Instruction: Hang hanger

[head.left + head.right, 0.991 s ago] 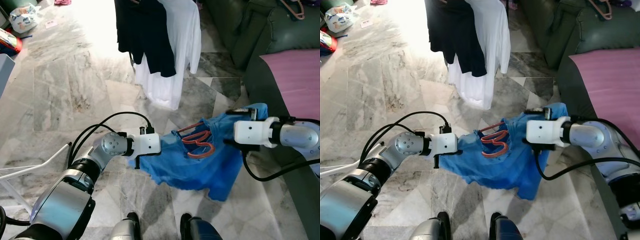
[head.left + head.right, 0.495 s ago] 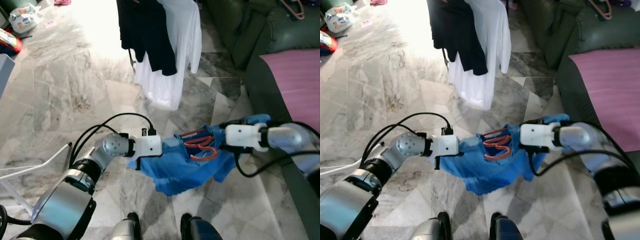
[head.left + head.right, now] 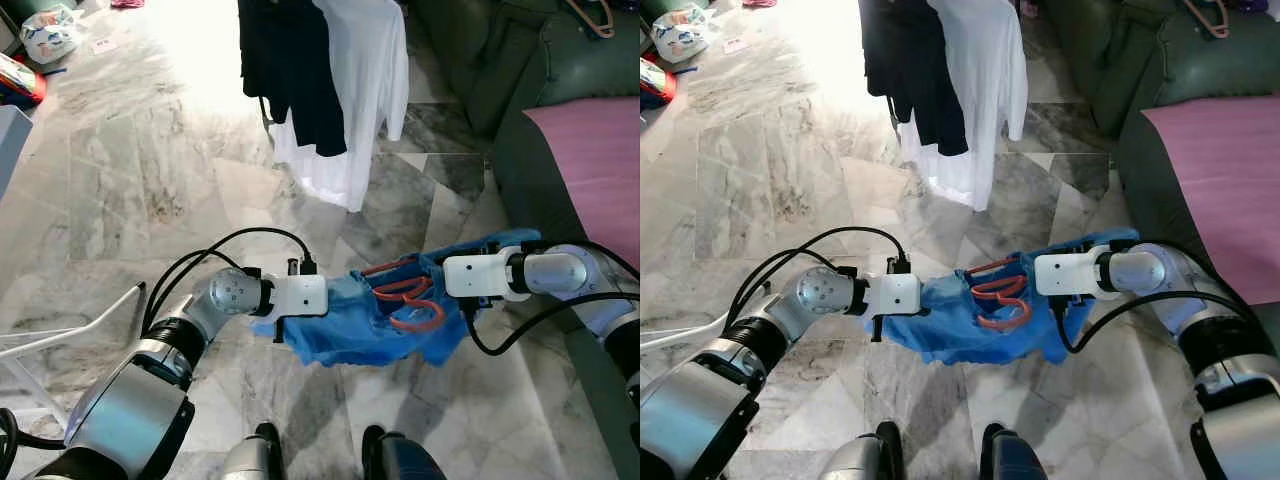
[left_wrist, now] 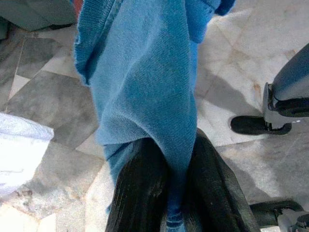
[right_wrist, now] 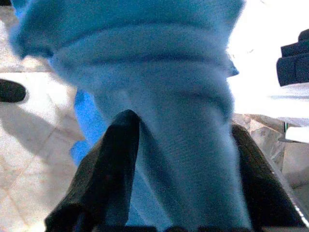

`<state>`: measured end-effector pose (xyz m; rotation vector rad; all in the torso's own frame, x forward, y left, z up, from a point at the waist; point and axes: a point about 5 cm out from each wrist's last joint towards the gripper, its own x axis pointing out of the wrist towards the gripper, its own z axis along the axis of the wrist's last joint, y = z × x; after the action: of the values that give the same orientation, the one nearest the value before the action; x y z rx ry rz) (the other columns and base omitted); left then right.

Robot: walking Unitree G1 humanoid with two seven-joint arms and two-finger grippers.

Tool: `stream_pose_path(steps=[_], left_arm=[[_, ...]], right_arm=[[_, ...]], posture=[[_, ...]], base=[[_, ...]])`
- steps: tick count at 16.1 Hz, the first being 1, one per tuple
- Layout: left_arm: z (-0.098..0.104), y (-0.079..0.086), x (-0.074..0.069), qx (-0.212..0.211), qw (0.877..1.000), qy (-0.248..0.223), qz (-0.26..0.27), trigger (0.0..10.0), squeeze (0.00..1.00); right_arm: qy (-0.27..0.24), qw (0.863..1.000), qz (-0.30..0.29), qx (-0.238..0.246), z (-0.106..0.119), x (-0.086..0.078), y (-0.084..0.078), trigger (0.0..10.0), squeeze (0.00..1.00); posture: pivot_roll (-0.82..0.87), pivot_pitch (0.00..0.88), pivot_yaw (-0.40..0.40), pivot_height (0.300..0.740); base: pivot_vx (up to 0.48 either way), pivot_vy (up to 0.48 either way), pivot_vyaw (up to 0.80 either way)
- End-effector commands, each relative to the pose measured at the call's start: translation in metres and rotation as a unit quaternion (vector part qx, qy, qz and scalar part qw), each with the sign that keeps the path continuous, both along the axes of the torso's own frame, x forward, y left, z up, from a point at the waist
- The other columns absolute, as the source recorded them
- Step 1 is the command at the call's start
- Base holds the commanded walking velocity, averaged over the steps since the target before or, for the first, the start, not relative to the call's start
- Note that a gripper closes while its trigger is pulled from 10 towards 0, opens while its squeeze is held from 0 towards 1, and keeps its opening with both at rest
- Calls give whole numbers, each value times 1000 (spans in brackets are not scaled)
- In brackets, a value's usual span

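Blue knit garment (image 3: 365,325) strung between the two arms in the lower centre of the head views, above the marble floor (image 3: 130,190). Its long axis runs roughly left to right across the frame, right end slightly higher. Fabric is soft, ribbed, bunched and sagging in the middle.

Red hanger (image 3: 408,300) lies in the folds at the top of the garment, centre-right; thin curved wire-like loops, long axis also roughly left to right, mostly sunk in the cloth.

Left hand (image 4: 176,193): black fingers (image 4: 137,188) closed tight on a pinched fold of the blue knit, cloth squeezed between them. Right hand (image 5: 181,179): fingers (image 5: 111,164) set wider, a thick roll of the same knit wedged between them.

Upper centre: a black garment (image 3: 290,70) and a white garment (image 3: 355,90) hang draped down. Dark green sofa (image 3: 500,60) upper right; pink cloth (image 3: 600,160) at right edge.
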<state>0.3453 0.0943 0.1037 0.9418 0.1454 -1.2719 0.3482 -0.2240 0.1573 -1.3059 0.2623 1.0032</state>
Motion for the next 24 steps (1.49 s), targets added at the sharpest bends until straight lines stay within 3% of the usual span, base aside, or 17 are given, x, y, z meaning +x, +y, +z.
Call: stream_pose_path(steps=[1, 9, 15, 23, 24], left_arm=[[-2, 3, -2, 2, 1000, 1, -7, 10000, 0], [-6, 6, -4, 7, 1000, 6, -1, 10000, 0], [-7, 7, -4, 8, 1000, 10, 3, 10000, 0], [-7, 5, -3, 3, 1000, 14, 8, 10000, 0], [-6, 4, -2, -10, 1000, 16, 18, 10000, 149]], right_arm=[[4, 1000, -2, -19, -2, -1, -8, 0, 0], [-18, 1000, 1, -2, -9, -6, -11, 0, 0], [-101, 995, 0, 13, -2, -1, -6, 0, 0], [-84, 996, -10, 25, -14, -6, -6, 0, 0], [-79, 996, -17, 44, -16, -7, -5, 0, 0]], posture=[[-66, 258, 42, 740], [-66, 256, 44, 740], [-65, 259, 47, 740], [-67, 259, 53, 740], [-67, 259, 53, 740]], base=[[0, 0, 0], [0, 0, 0], [0, 0, 0], [0, 0, 0], [0, 0, 0]])
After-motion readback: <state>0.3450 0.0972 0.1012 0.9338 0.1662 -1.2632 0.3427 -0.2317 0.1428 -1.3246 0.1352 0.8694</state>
